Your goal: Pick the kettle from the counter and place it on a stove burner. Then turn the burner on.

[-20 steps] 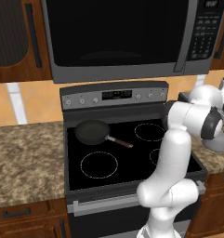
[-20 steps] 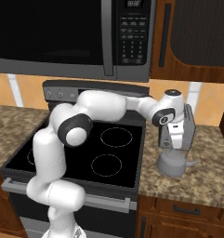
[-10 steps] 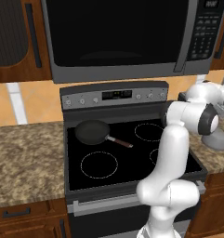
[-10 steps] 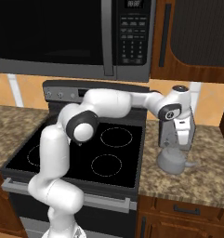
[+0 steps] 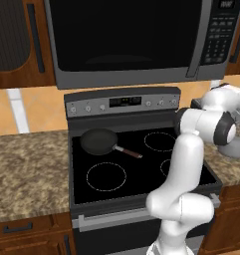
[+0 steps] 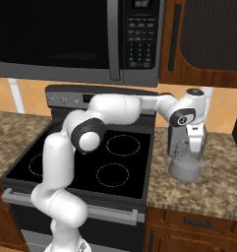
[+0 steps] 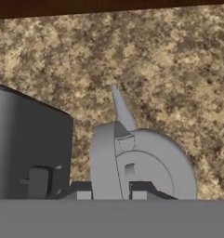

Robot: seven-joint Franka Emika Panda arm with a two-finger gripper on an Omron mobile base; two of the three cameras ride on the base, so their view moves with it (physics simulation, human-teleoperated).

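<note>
1. Seeing the microwave above the range, dark wood cabinets to either side of it.
2. Black glass cooktop sits between two stretches of speckled granite table; I read four dotted rings on it.
3. My arm reaches from the base across the cooktop to the right-hand table and turns down at the wrist.
4. Boxy grey toaster fills the left of the hand view, just beside the kettle.
5. Frying pan sits on the rear-left ring, handle pointing toward the cooktop centre.
6. Kettle stands upright on the table right of the stove, near the cooktop edge, off every ring. In the hand view its spout points up-frame.
7. Nearest stove burner is the front-right ring, bare.
8. Tool hangs straight over the kettle, fingertips either side of the arched handle. Can't tell from these views whether they have clamped it or are only straddling it.
</note>
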